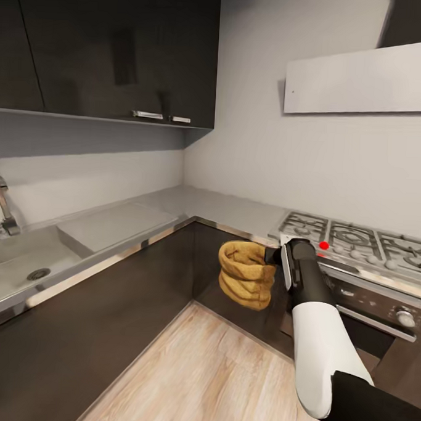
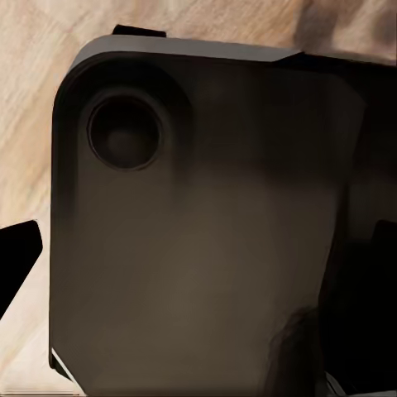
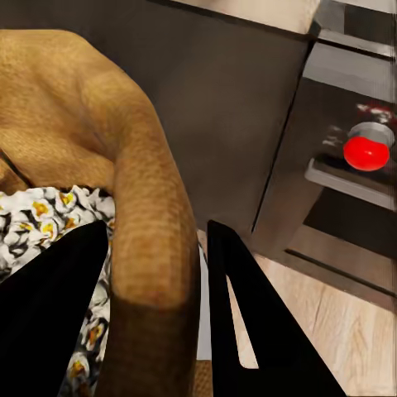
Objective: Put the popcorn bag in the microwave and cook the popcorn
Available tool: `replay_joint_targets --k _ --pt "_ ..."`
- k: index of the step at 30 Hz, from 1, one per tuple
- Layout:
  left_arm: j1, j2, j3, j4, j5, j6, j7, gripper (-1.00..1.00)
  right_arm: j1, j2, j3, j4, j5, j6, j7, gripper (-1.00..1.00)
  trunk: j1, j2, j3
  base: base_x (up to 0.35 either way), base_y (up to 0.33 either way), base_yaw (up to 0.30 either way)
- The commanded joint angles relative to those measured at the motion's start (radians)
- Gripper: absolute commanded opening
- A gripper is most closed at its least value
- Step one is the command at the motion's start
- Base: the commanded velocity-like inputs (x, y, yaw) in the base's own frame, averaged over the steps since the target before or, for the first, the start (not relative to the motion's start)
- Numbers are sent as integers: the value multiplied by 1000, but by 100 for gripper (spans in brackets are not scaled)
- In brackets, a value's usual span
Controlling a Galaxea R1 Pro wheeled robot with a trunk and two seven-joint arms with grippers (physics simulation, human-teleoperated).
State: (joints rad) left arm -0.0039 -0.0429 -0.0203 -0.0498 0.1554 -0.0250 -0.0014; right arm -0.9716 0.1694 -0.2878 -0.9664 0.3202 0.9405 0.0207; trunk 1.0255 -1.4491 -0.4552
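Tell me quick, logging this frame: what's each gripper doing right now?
Left: cannot be told.
Right gripper: closed on the rim of the popcorn bag, held in the air in front of the dark cabinets.

A home kitchen. A grey L-shaped countertop (image 1: pixel 174 205) runs over dark cabinets (image 1: pixel 107 304), with a sink (image 1: pixel 22 265) and tap (image 1: pixel 2 206) at 9 o'clock. A gas hob (image 1: pixel 357 240) above an oven (image 1: pixel 378 312) sits at 3 o'clock, wall cupboards (image 1: pixel 114 51) at 11, wood floor (image 1: pixel 214 377) at 6.
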Motion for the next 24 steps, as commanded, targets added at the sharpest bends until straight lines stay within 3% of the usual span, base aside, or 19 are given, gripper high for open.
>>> replay_joint_targets --k 1,9,12,24 --pt "0 0 -3 0 9 -3 0 100 -1 0 -3 0 3 2 2 -100 -1 -1 -1 -346 0 0" --pt "0 1 -3 1 10 -3 0 100 4 -3 -25 1 4 -11 4 -100 -1 -1 -1 -346 0 0" --pt "0 1 -3 0 12 -2 0 100 58 -4 -36 -3 8 -20 1 -100 -1 -1 -1 -346 0 0" --pt "0 2 -4 -1 12 -1 0 100 128 -5 -47 19 3 -81 0 -100 -1 -1 -1 -338 0 0"
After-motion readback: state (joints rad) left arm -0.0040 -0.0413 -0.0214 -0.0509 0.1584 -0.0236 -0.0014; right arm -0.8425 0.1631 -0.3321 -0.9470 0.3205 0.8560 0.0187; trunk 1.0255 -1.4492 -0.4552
